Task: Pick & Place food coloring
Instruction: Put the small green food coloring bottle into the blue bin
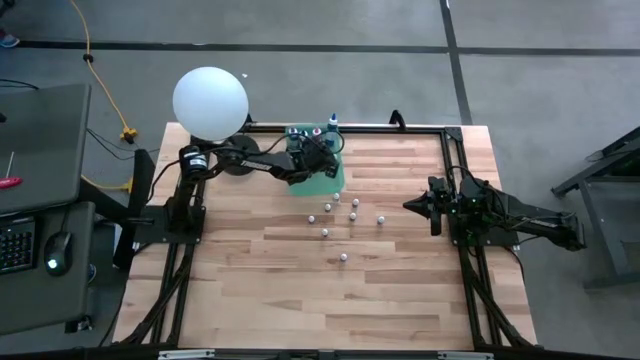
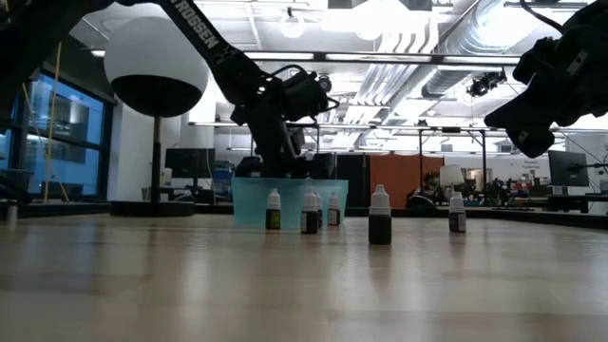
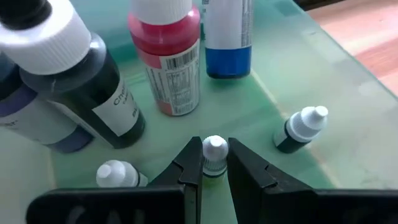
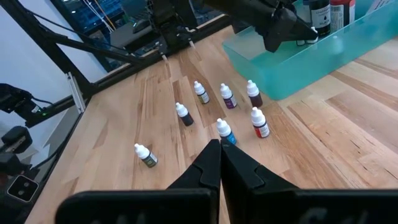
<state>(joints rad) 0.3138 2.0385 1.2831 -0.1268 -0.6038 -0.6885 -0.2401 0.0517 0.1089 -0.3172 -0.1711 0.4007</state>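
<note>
At the left, the white ball lamp (image 1: pixel 210 101) stands at the table's back corner. Beside it the left gripper (image 3: pixel 214 165) sits low inside the green tray (image 1: pixel 333 180), jaws closed on a tiny white-capped bottle (image 3: pixel 214 155) among larger ones already there. Eight food coloring bottles (image 1: pixel 343 257) stand loose on the wood in front of the tray. Far right, the right gripper (image 4: pixel 219 163) waits, jaws shut and empty.

Risk, as I judge it — releasing in this crowd could tip the small bottle (image 3: pixel 300 127) or a neighbour.

The wooden table (image 1: pixel 250 300) sits in an open workshop — grey floor, monitors beyond
</note>
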